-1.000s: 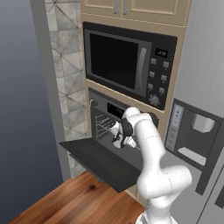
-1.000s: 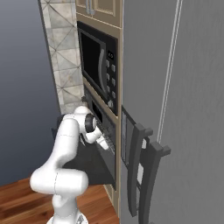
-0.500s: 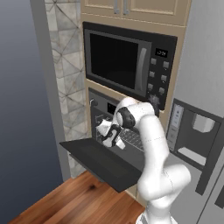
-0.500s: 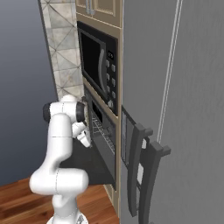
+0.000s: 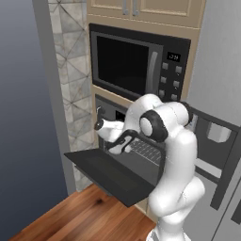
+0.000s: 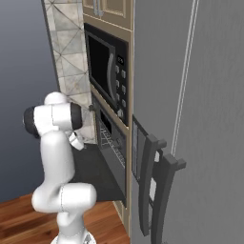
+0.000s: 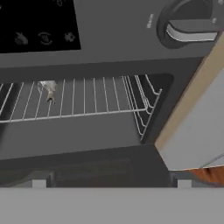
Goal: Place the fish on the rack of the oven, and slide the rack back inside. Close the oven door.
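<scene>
One fish lies on the one rack, toward its left side in the hand view, near the rack's back; it is small and blurred, and its long axis seems to run front to back, though which end is the head I cannot tell. One rack sits level inside the oven, its wire bars running front to back. One oven door hangs fully dropped, flat and level, out in front of the cavity. Two round knobs and one dark display sit on the control strip above. One hand hovers over the door, its fingers spread wide, holding nothing
</scene>
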